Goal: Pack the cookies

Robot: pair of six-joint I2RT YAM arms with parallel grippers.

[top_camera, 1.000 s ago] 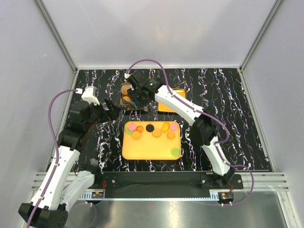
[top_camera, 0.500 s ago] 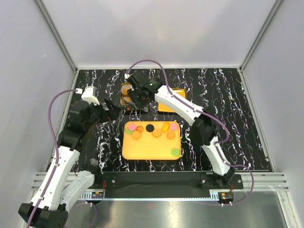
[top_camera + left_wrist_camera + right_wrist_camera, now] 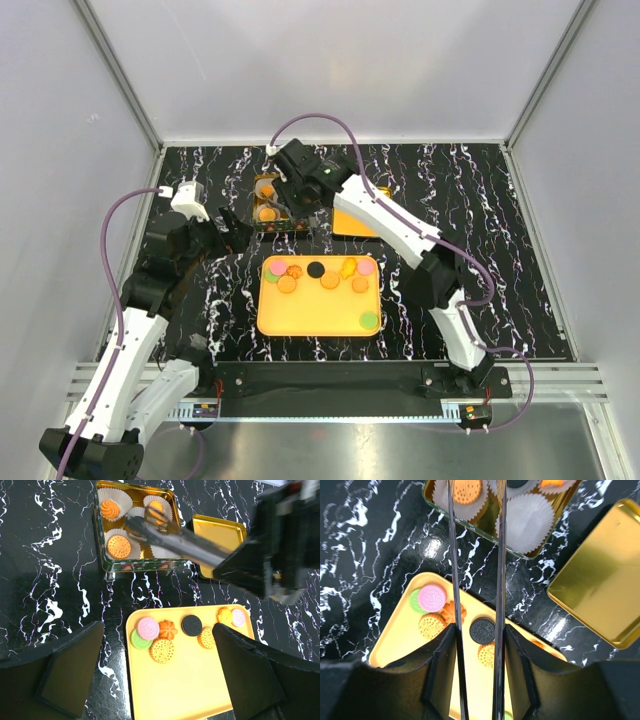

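Several cookies lie along the far edge of the yellow tray: a pink disc, a green one, an orange flower, a black disc and dotted rounds. One green cookie sits near the tray's front right. The gold tin holds white paper cups, three of them with orange cookies. My right gripper holds metal tongs; the tong arms stand apart, with their tips over the tin. My left gripper is open and empty above the tabletop left of the tin.
The tin's gold lid lies right of the tin, behind the tray. An empty paper cup sits in the tin's near right corner. The black marbled tabletop is walled in by white panels.
My right gripper with the tongs has shifted slightly toward the far side, uncovering more of the tin. The left arm has not moved.
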